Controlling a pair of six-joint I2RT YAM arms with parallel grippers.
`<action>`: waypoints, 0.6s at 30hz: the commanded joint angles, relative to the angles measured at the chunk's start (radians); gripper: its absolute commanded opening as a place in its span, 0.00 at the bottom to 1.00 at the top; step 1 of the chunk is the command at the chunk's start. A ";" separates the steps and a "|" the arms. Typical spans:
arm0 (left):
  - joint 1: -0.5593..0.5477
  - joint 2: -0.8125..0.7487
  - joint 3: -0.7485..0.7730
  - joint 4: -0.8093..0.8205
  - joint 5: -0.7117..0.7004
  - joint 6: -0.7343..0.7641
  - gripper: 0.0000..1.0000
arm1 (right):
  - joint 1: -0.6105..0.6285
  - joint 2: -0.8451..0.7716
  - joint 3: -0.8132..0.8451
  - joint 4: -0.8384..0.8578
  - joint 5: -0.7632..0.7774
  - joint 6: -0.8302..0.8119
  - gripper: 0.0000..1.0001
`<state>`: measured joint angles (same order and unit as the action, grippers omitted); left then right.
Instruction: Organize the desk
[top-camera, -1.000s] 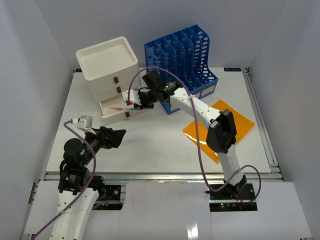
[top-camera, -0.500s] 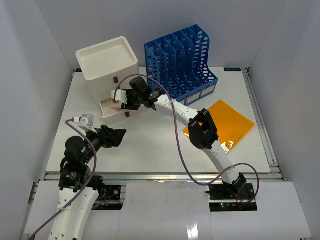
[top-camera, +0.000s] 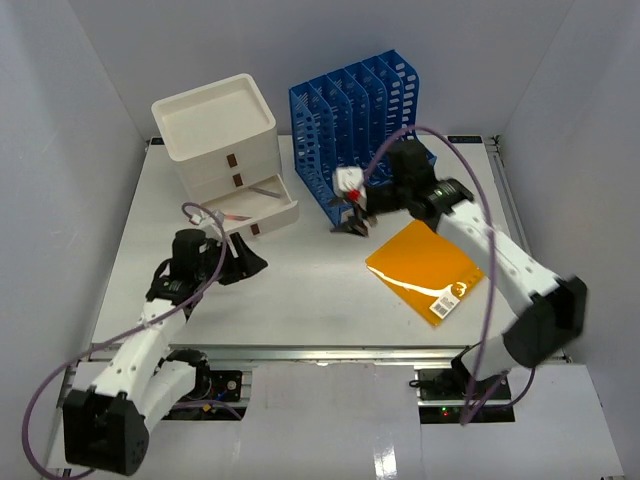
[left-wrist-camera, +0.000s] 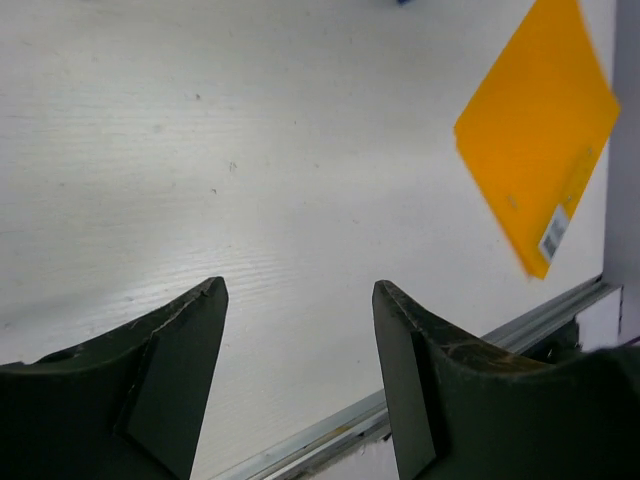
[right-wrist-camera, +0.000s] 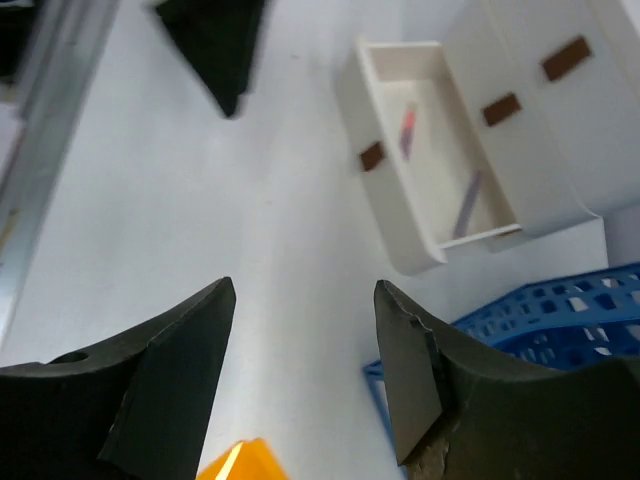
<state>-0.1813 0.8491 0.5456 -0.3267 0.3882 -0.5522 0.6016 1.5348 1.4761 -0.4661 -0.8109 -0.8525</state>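
Half a second later: backed the right gripper (top-camera: 352, 222) away from the open drawer (top-camera: 258, 208), now hanging with fingers (right-wrist-camera: 170, 360) spread wide and empty over bare desk (top-camera: 300, 300) directly beneath them, orange folder (top-camera: 425, 262) just off to one side. Swung the left gripper (top-camera: 250, 264) in close to the drawer front too, equally wide, holding nothing. Looks like a finished drop-off of pens (right-wrist-camera: 408, 130), so probably means shutting that drawer next.

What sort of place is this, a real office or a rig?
Most likely a lab robot cell staged as an office: a white desk with a metal rail, boxed in by plain white panels, carrying a drawer box, a blue file rack and an orange folder.
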 joint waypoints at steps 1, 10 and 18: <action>-0.145 0.215 0.152 0.029 -0.119 0.204 0.70 | 0.004 -0.301 -0.423 -0.167 -0.206 -0.241 0.64; -0.249 0.663 0.433 -0.015 -0.204 0.806 0.60 | -0.236 -0.679 -0.797 -0.010 -0.322 -0.317 0.62; -0.248 0.821 0.593 -0.051 -0.300 1.035 0.67 | -0.341 -0.717 -0.853 0.003 -0.350 -0.308 0.61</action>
<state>-0.4294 1.6270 1.0486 -0.3607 0.1619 0.2948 0.2772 0.8311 0.6380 -0.5100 -1.1116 -1.1477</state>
